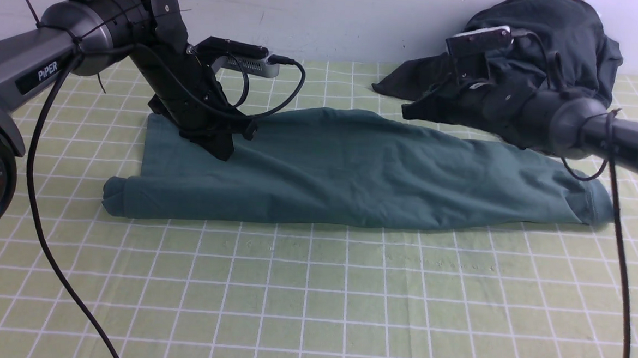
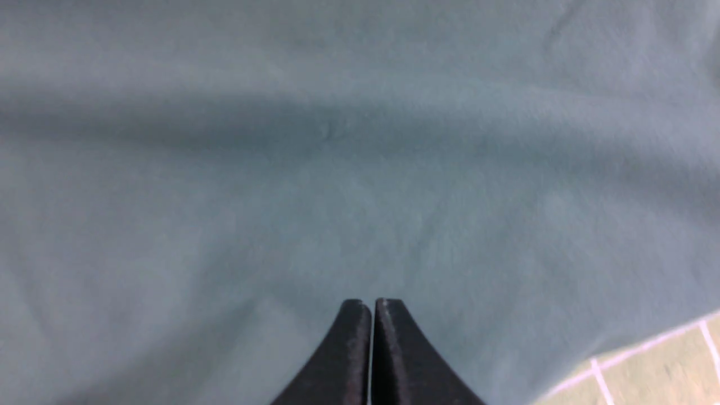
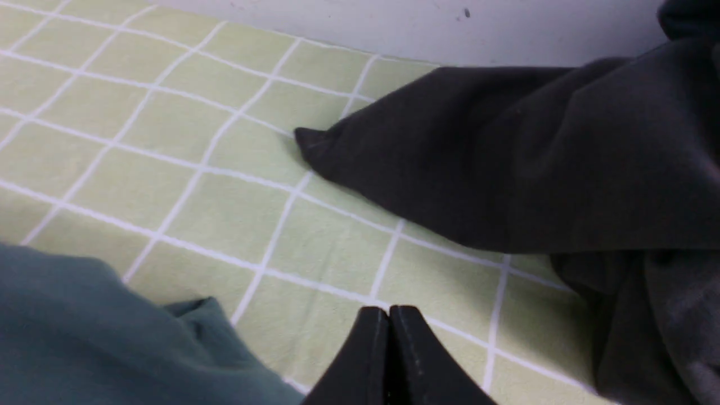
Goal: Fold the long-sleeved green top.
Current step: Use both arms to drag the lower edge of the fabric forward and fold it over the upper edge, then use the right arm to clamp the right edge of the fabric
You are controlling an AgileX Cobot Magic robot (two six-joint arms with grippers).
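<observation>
The green long-sleeved top (image 1: 352, 175) lies across the middle of the table as a long band folded lengthwise, with one end at the left and a cuff or hem end at the far right. My left gripper (image 1: 223, 151) is shut and empty, its tips a few centimetres above the top's left part. In the left wrist view green fabric (image 2: 360, 140) fills the frame past the gripper (image 2: 371, 304). My right gripper (image 1: 410, 113) is shut and empty. It hovers over the cloth behind the top's far edge (image 3: 84, 337), as the right wrist view (image 3: 389, 309) shows.
A pile of dark charcoal garments (image 1: 550, 44) sits at the back right against the wall, with a corner reaching out toward the green top (image 3: 450, 169). A pale green checked tablecloth (image 1: 312, 299) covers the table. Cables hang from both arms.
</observation>
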